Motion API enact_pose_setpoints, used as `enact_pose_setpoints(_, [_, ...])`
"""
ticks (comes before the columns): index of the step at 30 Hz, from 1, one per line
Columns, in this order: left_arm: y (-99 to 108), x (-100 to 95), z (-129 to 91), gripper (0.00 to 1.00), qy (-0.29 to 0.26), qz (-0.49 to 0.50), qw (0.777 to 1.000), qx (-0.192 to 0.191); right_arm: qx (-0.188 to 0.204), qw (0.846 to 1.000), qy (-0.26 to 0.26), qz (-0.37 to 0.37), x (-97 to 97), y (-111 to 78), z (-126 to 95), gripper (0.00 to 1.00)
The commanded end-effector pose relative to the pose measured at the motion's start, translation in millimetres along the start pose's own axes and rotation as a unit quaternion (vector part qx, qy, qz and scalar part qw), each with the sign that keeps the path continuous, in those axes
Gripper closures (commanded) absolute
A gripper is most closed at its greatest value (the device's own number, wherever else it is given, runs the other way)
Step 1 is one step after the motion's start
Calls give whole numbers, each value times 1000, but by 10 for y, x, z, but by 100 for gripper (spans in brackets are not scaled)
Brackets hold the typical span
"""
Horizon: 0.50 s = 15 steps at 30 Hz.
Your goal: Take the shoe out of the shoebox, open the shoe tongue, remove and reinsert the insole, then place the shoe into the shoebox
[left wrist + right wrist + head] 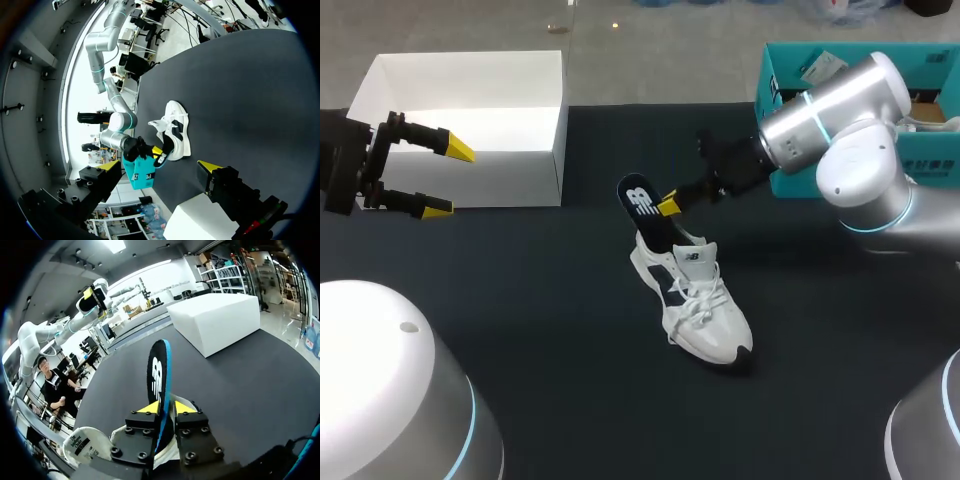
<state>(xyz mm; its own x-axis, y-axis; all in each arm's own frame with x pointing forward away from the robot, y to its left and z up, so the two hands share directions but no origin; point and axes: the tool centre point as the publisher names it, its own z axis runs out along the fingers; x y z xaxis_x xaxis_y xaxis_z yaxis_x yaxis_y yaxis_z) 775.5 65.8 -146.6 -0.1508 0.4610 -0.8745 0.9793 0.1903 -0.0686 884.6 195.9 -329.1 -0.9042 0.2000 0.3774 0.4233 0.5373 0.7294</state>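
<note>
Right gripper point(164, 407) is closed narrowly on the insole point(159, 375), with one yellow tip pressed to each face. The insole is held on edge, upright, its lower end at the heel opening of the shoe point(695, 300). The shoe is set on its sole near the middle of the table point(520, 300). The shoebox point(470, 110) is located at the far left, well apart from the shoe, with bare tabletop between. Left gripper point(445, 180) is held wide open at the shoebox's left end.
</note>
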Motion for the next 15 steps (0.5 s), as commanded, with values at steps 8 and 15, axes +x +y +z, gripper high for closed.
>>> enact_pose_setpoints(8, [-3,-3,-2,0,2,0,1000,0,23,999,-10,24,19,-303,12,100])
enact_pose_setpoints(15, [-3,-3,-2,0,2,0,1000,0,30,999,-6,42,106,-494,-14,100])
